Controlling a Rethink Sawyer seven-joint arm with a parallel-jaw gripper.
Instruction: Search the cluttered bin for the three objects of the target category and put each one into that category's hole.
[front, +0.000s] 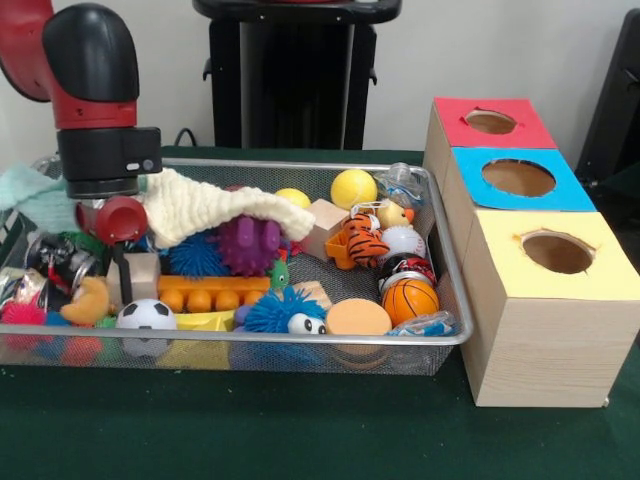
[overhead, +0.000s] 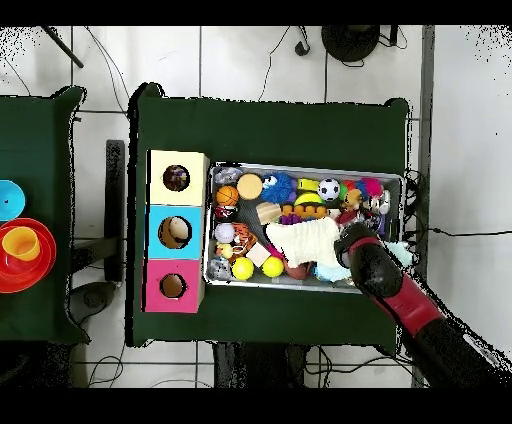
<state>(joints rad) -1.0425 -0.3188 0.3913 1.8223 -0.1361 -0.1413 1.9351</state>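
**Searching the bin: arm at one end, yellow hole at the other**

Item: bin (front: 300, 168), wire mesh, full of toys. Gripper (front: 122, 270) low inside its end farthest from the boxes, at about 9 o'clock of the bin in the front view. One dark finger shows beside a wooden block (front: 140, 272); whether the jaws are apart or together, I cannot tell.

Item: wads. None plainly visible. A crinkly clear scrap (front: 428, 324) lies at the bin's box-side corner, at 4 o'clock in the front view, and another (front: 400, 178) at 2 o'clock; either might be one. More may hide under the cream towel (front: 215, 205).

Item: hole (front: 557, 252), yellow-topped box, nearest the camera, well apart from the gripper.

Judgement: likely targets lie toward 3 o'clock from the gripper, along the bin's long axis, so the next reach runs lengthwise toward the boxes.
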